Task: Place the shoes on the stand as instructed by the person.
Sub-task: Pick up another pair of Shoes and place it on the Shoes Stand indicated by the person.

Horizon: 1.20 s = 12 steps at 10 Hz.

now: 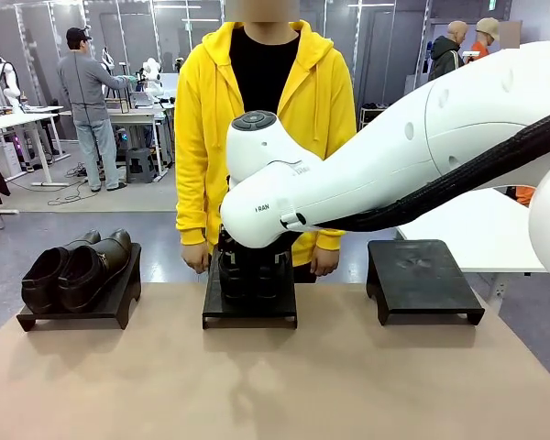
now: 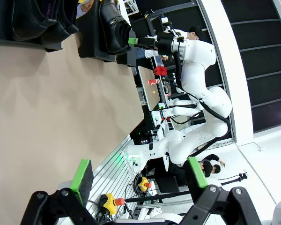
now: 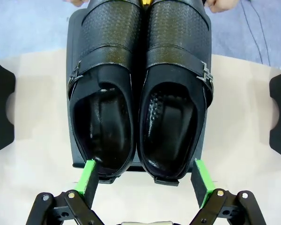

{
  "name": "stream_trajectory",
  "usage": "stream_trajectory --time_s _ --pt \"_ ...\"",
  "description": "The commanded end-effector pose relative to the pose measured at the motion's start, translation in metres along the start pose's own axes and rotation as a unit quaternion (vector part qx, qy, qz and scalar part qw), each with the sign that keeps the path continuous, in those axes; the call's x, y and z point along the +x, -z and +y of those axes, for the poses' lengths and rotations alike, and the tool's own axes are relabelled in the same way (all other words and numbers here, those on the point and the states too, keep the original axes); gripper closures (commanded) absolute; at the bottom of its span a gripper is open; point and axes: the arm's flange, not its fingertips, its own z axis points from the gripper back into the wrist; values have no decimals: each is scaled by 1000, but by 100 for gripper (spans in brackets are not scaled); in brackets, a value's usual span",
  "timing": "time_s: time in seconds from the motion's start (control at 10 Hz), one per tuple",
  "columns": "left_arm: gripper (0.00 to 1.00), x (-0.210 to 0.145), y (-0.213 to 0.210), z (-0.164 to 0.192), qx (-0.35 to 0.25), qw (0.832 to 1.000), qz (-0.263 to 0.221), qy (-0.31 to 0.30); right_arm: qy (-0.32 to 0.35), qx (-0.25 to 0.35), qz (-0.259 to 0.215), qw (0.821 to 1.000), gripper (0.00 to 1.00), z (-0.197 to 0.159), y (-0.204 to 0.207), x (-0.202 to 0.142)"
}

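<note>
1. Resting side by side on the black rectangular middle stand [image 3: 72, 56]: glossy black leather buckled shoes [image 3: 140, 89].
2. Right gripper [image 3: 145, 180] spread wide just beside the heels, touching neither.
3. Left of the middle stand: second glossy black shoe pair [image 1: 73, 269] on its own stand.
4. Behind the middle stand: person in yellow hoodie [image 1: 266, 110].
5. Left gripper [image 2: 140, 176] spread, holding nothing.

Glossy black shoes [image 3: 140, 89], yellow hoodie [image 1: 202, 119]
</note>
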Motion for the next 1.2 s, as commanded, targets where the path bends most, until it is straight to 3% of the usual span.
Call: stream_trajectory --time_s 0.0,0.7,0.9,1.1 --pt "0 -5 1 -3 0 1000 5 3 5 -6 -5 1000 0 -1 0 0" --pt "0 -5 1 -3 0 1000 5 3 0 0 -1 1000 0 0 -1 1" --pt "0 -5 1 -3 0 1000 5 3 -14 54 25 998 0 -40 -70 -5" --pt "0 -5 1 -3 0 1000 5 3 0 140 67 988 0 -107 -118 -22"
